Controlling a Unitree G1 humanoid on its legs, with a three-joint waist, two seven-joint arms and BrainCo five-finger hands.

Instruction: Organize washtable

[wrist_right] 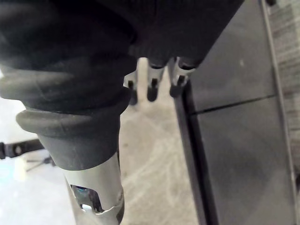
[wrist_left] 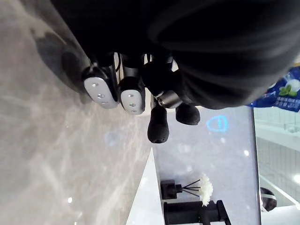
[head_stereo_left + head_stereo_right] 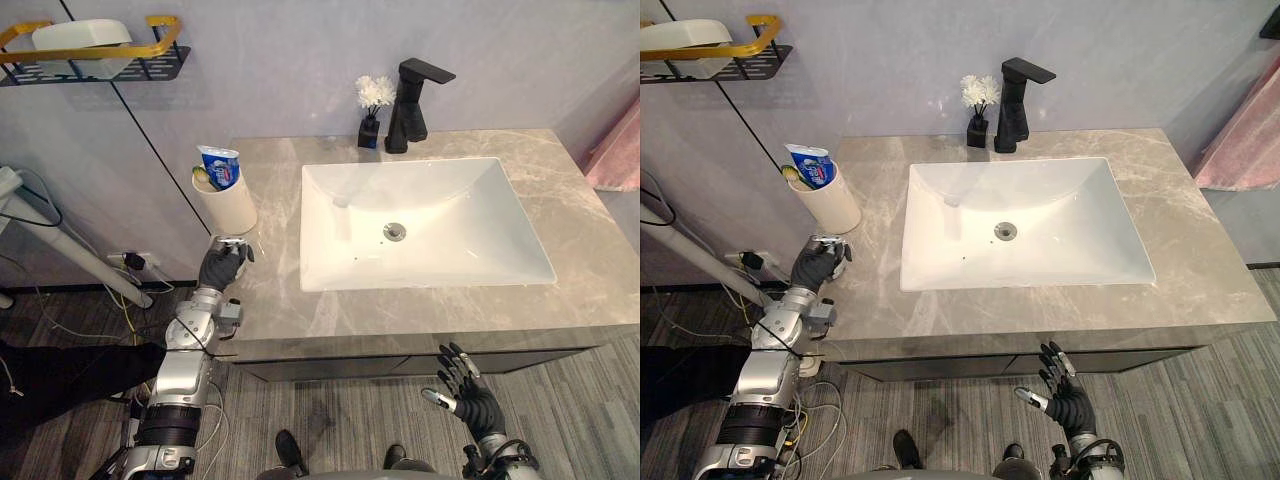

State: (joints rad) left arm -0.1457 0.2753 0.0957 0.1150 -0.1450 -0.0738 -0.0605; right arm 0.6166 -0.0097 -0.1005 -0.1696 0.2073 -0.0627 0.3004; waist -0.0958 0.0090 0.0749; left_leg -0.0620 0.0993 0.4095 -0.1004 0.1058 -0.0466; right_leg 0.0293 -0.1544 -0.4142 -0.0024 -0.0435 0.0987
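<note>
Cup [image 3: 228,205] was seen standing upright at the left rear corner of the counter [image 3: 575,215], close to the wall and to the left of the sink [image 3: 420,225]. A blue-and-white tube [image 3: 220,165] was held in it, nearly upright, with something yellow-green tucked beside it.

The left hand [image 3: 222,265] was placed over the counter's left edge, just in front of the cup. Its fingers [image 2: 131,96] were curled inward, and nothing was seen held in them. Whether the fingertips touched the cup's base could not be told; the two were at least just beside each other. From this hand the cup lay straight ahead, toward the wall, with its long axis vertical and its side wall facing the knuckles.

The right hand [image 3: 468,390] was found below the counter's front edge, in front of the sink. Its fingers were spread and nothing was grasped. It was well apart from the cup, so the left hand was judged much the nearer.

A black tap [image 3: 412,100] and a small vase [image 3: 372,112] of white flowers were set behind the sink, apart from the cup.

Any move on the cup was judged to call for the curled fingers to be opened first, then brought round its wall from the front.
</note>
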